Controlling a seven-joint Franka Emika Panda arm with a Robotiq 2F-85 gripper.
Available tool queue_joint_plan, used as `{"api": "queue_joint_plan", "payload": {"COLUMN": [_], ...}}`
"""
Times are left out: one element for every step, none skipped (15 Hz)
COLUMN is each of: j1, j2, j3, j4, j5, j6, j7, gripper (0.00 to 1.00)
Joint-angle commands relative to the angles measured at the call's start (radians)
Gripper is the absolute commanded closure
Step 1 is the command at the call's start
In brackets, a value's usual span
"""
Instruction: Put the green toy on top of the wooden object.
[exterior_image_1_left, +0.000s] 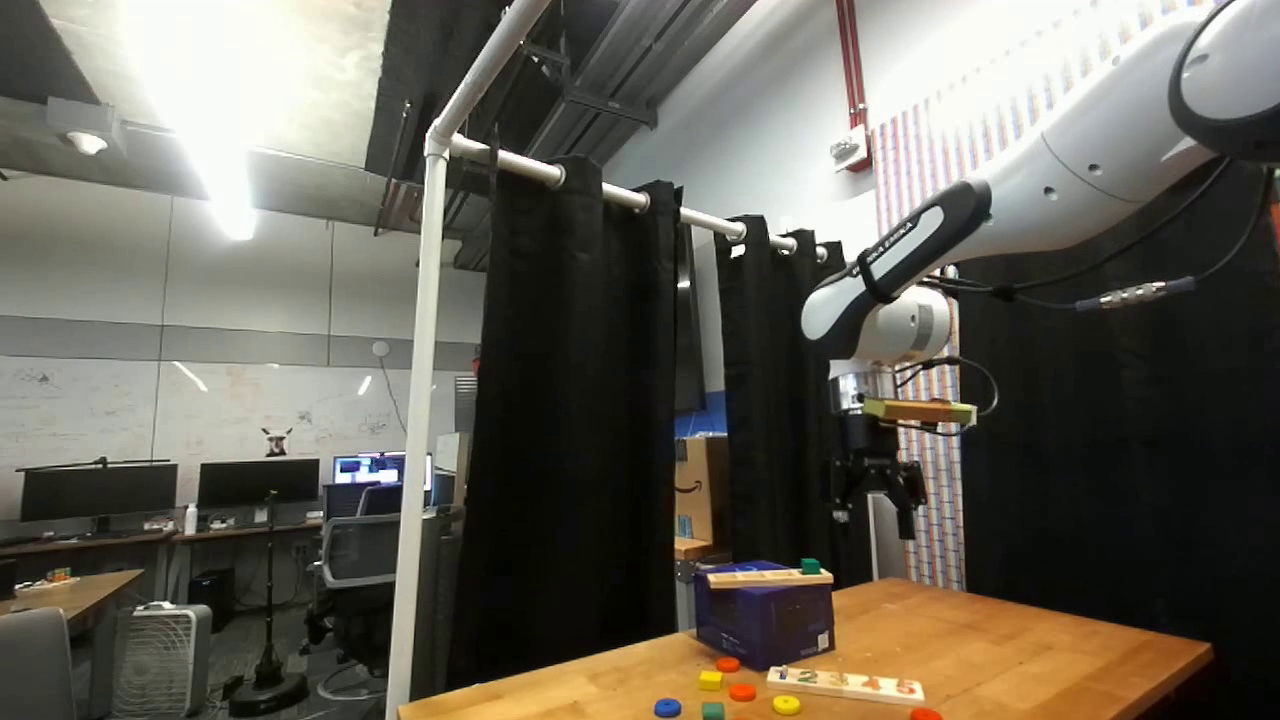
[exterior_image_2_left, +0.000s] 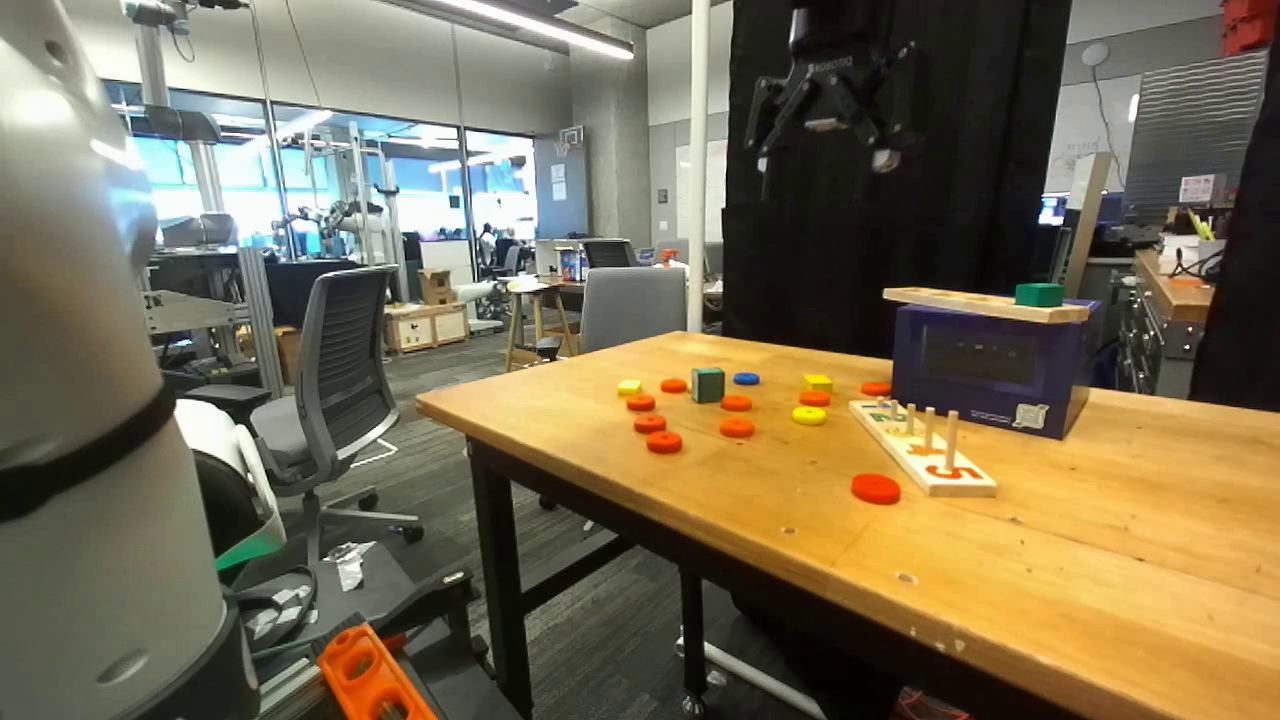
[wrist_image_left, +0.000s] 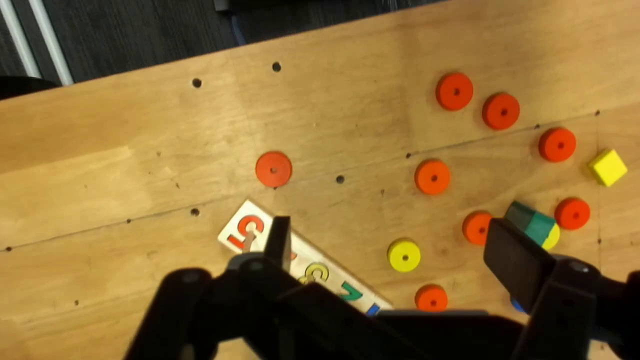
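Observation:
A green block (exterior_image_1_left: 810, 566) sits on one end of a slim wooden board (exterior_image_1_left: 755, 579), which lies across a dark blue box (exterior_image_1_left: 765, 620). The block (exterior_image_2_left: 1039, 294), board (exterior_image_2_left: 960, 302) and box (exterior_image_2_left: 990, 360) show in both exterior views; the wrist view does not show them. Another green block (exterior_image_2_left: 708, 385) stands on the table among discs and is partly hidden by a finger in the wrist view (wrist_image_left: 530, 222). A wooden number board with pegs (exterior_image_2_left: 925, 450) lies before the box. My gripper (exterior_image_2_left: 825, 165) is open and empty, high above the table; its fingers (wrist_image_left: 392, 245) are wide apart.
Several orange-red discs (exterior_image_2_left: 736, 427), a yellow disc (exterior_image_2_left: 809, 415), a blue disc (exterior_image_2_left: 746, 379) and yellow blocks (exterior_image_2_left: 818, 383) lie scattered on the wooden table (exterior_image_2_left: 1100, 540). Black curtains (exterior_image_1_left: 570, 420) hang behind. The table's edge (wrist_image_left: 150, 67) shows in the wrist view.

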Motion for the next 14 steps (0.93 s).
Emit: {"api": "queue_joint_plan", "payload": {"j1": [0.023,0.027,0.030,0.033,0.034,0.035,0.035,0.036,0.038,0.045,0.047,0.049,0.052,0.056], "j2": [-0.170,-0.212,-0.251,-0.295,-0.335,-0.378,-0.418,-0.456,-0.488,-0.512,-0.535,-0.558,-0.581,-0.600], "j3": [0.003,0.004,0.007,0.006,0.008,0.006,0.005,0.002,-0.001,-0.007,-0.010,-0.013,-0.015,-0.018], "j4": [-0.257,-0.316,-0.366,-0.406,-0.439,-0.466,-0.488,-0.505,-0.516,-0.522,-0.528,-0.535,-0.542,-0.550], "j5": [-0.004,-0.005,-0.013,-0.020,-0.030,-0.036,-0.047,-0.054,-0.061,-0.067,-0.072,-0.074,-0.073,-0.068], "j6": [0.084,0.081,0.080,0.075,0.074,0.075,0.075,0.078,0.078,0.075,0.075,0.073,0.071,0.068], "j7": [-0.062,-0.077,-0.082,-0.093,-0.095,-0.104,-0.110,-0.120,-0.135,-0.159,-0.169,-0.182,-0.190,-0.198], "gripper": [0.00,0.00,0.00,0.00,0.00,0.00,0.00,0.00,0.00,0.00,0.00,0.00,0.00,0.00]}}
